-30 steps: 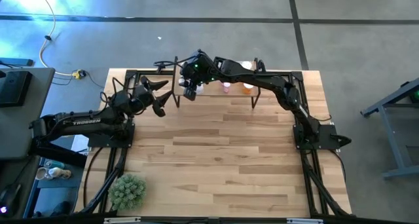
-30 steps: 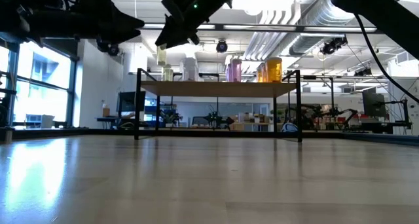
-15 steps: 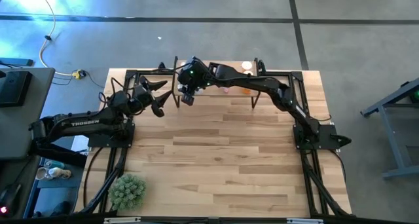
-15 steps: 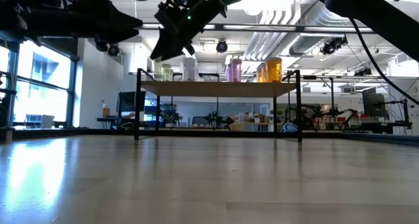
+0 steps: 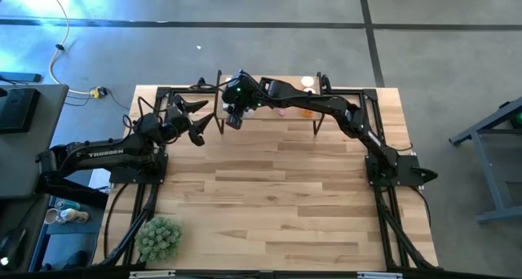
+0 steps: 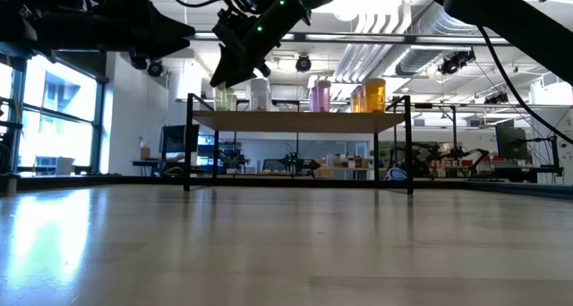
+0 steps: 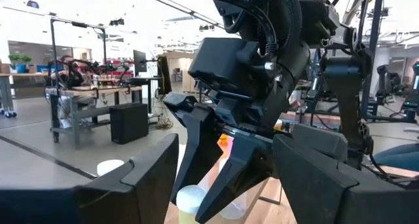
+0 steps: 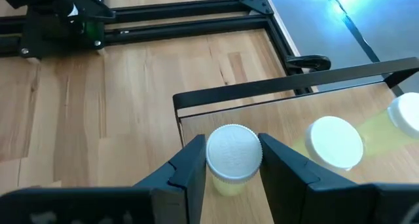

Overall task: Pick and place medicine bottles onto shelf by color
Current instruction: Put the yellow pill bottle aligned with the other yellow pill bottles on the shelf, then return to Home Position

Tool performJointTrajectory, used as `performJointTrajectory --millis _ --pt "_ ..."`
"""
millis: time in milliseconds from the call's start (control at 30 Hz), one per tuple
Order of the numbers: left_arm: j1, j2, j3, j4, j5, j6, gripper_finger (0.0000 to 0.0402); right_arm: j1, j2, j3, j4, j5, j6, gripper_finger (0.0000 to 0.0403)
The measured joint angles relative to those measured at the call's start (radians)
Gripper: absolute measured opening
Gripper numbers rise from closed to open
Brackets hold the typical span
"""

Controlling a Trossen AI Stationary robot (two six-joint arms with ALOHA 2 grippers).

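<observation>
Right gripper (image 8: 233, 160) jaws hold a yellow-green bottle (image 8: 234, 158) over the shelf (image 8: 281, 122) corner; left gripper (image 5: 198, 121) waits beside it, jaws wide.

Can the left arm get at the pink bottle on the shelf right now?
Probably not: the right arm lies across the shelf, over the pink bottle, and blocks the left gripper.

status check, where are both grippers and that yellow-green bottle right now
Right gripper over the shelf corner, fingers shut on yellow-green bottle. Left gripper open, empty, waiting beside the shelf. Second yellow-green bottle close alongside.
</observation>
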Motion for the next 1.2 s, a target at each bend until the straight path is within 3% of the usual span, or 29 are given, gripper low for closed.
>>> performJointTrajectory --millis 233,600,1200 --pt "0.000 0.000 0.000 0.000 0.000 0.000 0.0239 0.000 0.000 0.000 -0.005 0.029 -0.011 0.0117" --pt "0.000 0.000 0.000 0.000 0.000 0.000 0.0239 0.000 0.003 -0.001 -0.012 0.030 -0.008 0.0166" --pt "0.000 0.000 0.000 -0.012 0.000 0.000 0.0239 -0.001 -0.052 0.014 -0.035 0.028 -0.009 0.0170"
